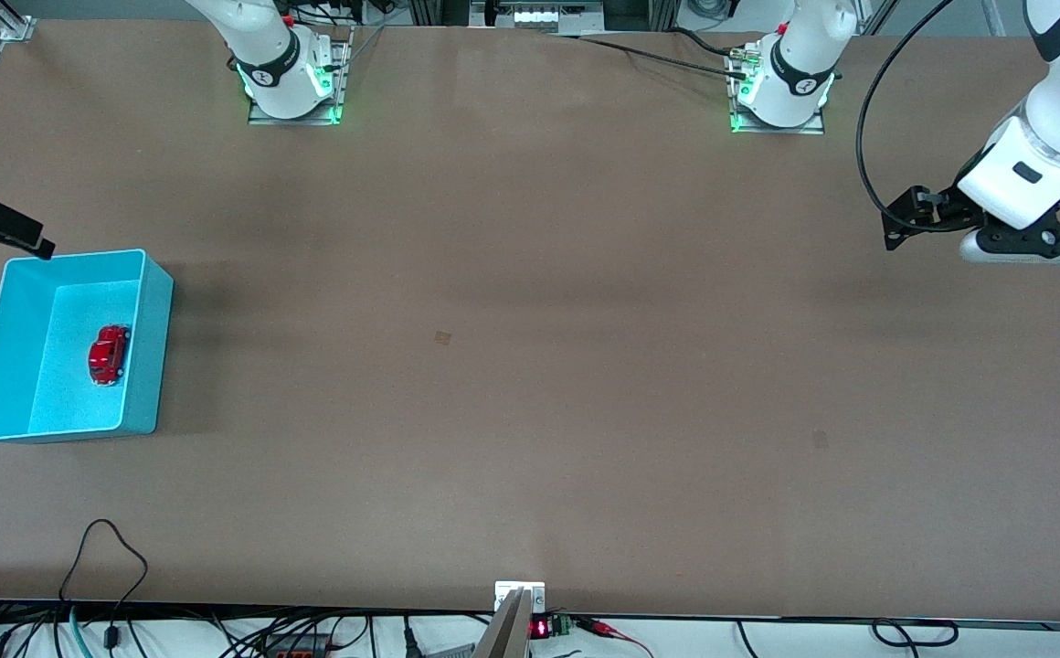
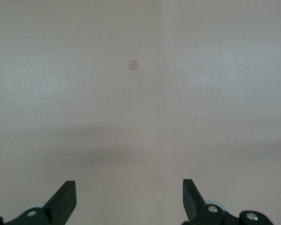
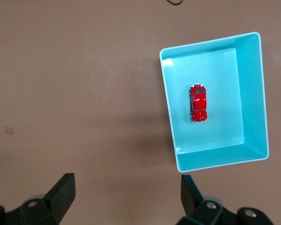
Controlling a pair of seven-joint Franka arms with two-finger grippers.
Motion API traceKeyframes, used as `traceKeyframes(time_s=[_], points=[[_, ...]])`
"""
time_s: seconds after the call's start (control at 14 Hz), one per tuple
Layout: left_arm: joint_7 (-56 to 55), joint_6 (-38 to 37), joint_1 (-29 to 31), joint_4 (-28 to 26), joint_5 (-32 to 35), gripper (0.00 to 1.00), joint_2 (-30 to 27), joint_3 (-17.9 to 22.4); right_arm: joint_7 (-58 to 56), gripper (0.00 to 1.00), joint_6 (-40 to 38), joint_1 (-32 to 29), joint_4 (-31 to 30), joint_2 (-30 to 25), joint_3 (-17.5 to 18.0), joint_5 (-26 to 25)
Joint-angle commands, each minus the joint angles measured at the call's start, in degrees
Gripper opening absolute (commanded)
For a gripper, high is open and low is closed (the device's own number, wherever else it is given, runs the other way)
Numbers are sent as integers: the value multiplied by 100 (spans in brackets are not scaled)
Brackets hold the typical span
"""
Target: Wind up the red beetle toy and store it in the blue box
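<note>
**Beetle already in the box, both pincers released and clear**

The red beetle toy (image 1: 110, 355) sits on the floor of the blue box (image 1: 142, 366), on its wheels as far as can be told, apart from every wall and nearer the wall that faces the middle of the surface (image 1: 530, 366). The box stands at the right arm's end of the surface.

The right pincer (image 3: 126, 199) hangs high above the bare surface just beside the box, fingers spread wide and holding nothing; the toy lies well below it and off to one side. In the front view only its dark tip (image 1: 0, 228) shows, by the box's corner. The left pincer (image 2: 129, 199), also released and empty, waits over bare surface at the left arm's end, well apart from box and toy.

Handling, as a judgement: the toy looks light, rigid and glossy, so its rounded shell would likely slip under a pinch from above. The surer hold is across the body's flanks, fingers set between the wheels. It may roll if nudged, and the tall walls leave little room to come in slanted.

The right wrist view gives the toy's long axis and its clearance from each wall; the front view gives both arms together and the box's place. The left wrist view shows only surface and a small pale mark (image 2: 133, 65).
</note>
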Motion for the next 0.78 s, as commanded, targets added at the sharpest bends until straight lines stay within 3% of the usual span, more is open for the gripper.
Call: traceKeyframes(time_s=[0.0, 0.71], points=[[44, -150, 46, 107, -37, 100, 5, 11, 52, 100, 94, 42, -725, -633, 31, -102], [27, -255, -15, 151, -20, 100, 5, -33, -80, 100, -75, 121, -337, -545, 31, -85]])
